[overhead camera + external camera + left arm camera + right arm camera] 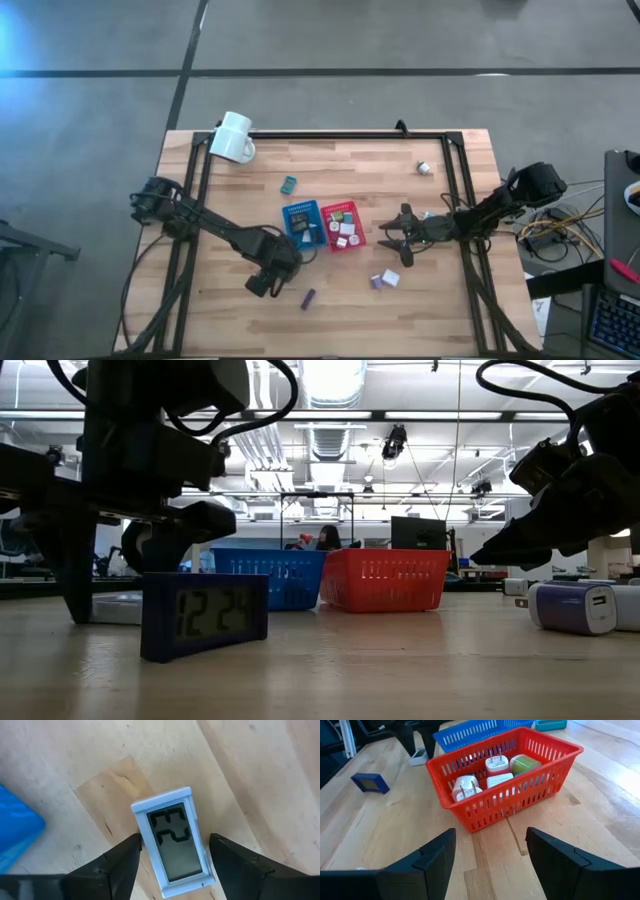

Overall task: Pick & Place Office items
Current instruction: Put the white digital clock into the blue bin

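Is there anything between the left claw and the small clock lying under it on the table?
Nothing visible. In the left wrist view the left claw is open, one finger on each side of the small clock, which lies flat on the bare wooden table. The blue basket stands off to one side.

Light comes from overhead: in the low view bright ceiling fixtures (330,385) blow out to white, and the arms and the near clock (205,615) stand dark against them. The tabletop (330,300) is evenly lit from above, with only soft, short shadows under the arms. A blue flare sits at the high view's upper left. In the right wrist view glare washes the wood pale toward one edge. In both wrist views the near fingers (107,870) are dark.
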Action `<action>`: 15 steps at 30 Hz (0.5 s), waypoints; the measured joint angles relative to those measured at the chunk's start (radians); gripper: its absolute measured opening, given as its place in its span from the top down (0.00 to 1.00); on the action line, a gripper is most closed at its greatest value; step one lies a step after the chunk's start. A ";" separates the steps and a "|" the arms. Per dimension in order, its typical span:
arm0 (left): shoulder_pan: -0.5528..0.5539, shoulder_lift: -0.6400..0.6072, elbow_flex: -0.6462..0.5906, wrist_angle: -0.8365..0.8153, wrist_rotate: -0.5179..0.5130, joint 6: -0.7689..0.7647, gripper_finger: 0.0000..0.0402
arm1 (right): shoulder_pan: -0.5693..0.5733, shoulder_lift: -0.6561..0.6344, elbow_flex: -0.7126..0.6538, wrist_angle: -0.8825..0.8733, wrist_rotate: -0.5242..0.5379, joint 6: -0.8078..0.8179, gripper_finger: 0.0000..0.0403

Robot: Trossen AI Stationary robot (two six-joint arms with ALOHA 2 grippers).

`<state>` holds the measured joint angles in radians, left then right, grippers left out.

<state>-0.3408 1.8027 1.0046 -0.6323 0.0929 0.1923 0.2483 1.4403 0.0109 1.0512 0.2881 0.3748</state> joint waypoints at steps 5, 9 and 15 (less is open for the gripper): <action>0.000 0.000 0.000 0.003 0.000 -0.033 0.40 | 0.000 0.000 0.000 0.000 0.001 0.000 0.42; 0.000 0.000 0.000 0.006 -0.003 -0.055 0.47 | 0.000 0.000 0.000 0.000 0.001 0.000 0.42; 0.001 -0.001 0.001 0.006 0.015 -0.085 0.66 | 0.000 0.000 0.000 0.000 0.002 0.000 0.42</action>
<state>-0.3397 1.8015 1.0060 -0.6262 0.1081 0.1075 0.2485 1.4403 0.0109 1.0516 0.2902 0.3748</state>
